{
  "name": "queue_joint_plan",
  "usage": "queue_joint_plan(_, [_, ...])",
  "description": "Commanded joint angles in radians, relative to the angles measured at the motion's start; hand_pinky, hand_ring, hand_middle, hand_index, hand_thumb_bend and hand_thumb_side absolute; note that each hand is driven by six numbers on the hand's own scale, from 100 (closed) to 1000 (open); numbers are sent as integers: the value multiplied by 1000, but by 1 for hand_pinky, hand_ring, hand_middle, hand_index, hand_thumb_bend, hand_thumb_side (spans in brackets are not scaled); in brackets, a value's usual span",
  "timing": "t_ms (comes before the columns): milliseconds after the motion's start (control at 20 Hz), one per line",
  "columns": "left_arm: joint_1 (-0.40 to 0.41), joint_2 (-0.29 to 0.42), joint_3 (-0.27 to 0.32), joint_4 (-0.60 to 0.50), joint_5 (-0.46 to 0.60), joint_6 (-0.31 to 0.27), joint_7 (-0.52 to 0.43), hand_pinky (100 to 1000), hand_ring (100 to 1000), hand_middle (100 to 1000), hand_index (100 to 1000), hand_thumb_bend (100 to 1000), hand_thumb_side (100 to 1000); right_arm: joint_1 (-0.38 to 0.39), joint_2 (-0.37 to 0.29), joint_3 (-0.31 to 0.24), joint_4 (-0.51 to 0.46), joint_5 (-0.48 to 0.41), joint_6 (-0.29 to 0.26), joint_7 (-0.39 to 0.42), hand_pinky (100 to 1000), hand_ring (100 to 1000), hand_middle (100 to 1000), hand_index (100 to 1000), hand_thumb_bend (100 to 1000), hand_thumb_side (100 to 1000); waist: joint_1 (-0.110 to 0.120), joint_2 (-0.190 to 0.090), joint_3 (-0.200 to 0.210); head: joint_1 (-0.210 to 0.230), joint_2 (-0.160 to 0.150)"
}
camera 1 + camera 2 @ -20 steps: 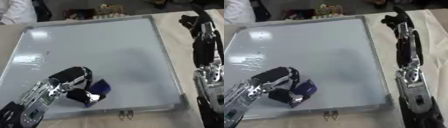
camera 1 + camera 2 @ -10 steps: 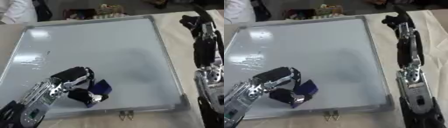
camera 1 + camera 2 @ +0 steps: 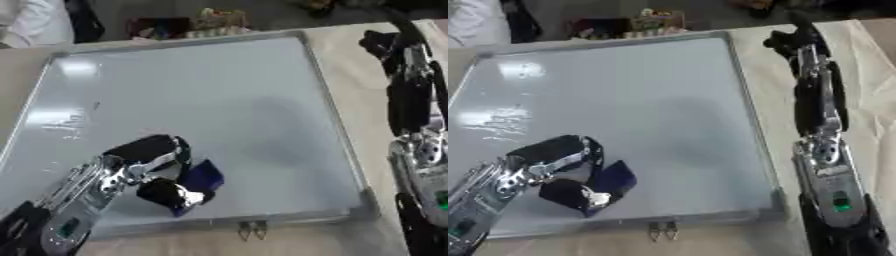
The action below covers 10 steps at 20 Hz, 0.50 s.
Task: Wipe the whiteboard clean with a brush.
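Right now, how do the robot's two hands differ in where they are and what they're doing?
The left hand lies on the whiteboard near its lower left corner, while the right hand is off the board, beside its upper right corner in the air. The left hand's fingers curl round the dark blue brush; the right hand holds nothing that shows, and its finger pose is unclear. Both are black with silver joints.

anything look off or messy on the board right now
Nothing stands out. The whiteboard lies flat, the left hand holds the dark blue brush near its lower edge, with faint marks at left.
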Motion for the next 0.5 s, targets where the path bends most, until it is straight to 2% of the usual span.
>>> queue_joint_plan(50, [0, 3, -4, 0, -1, 4, -5, 713, 719, 539, 400, 320, 613, -5, -15, -5, -11, -5, -2, 0, 875, 857, 605, 936, 100, 1000, -3, -15, -1, 3, 2])
queue_joint_plan(100, [1, 3, -4, 2, -3, 4, -5, 705, 713, 529, 399, 296, 604, -5, -15, -5, -11, -6, -2, -1, 875, 857, 605, 936, 101, 1000, -4, -15, -1, 3, 2])
queue_joint_plan(350, [5, 3, -4, 10, -10, 1, -8, 687, 697, 506, 390, 286, 600, -5, -15, -6, -11, -6, -3, -1, 875, 857, 605, 936, 100, 1000, -4, -14, -2, 4, 2])
queue_joint_plan(500, [6, 3, -3, 13, -11, -2, -10, 688, 705, 545, 376, 293, 603, -5, -15, -7, -11, -6, -3, -2, 875, 857, 605, 936, 100, 1000, -5, -13, -1, 4, 2])
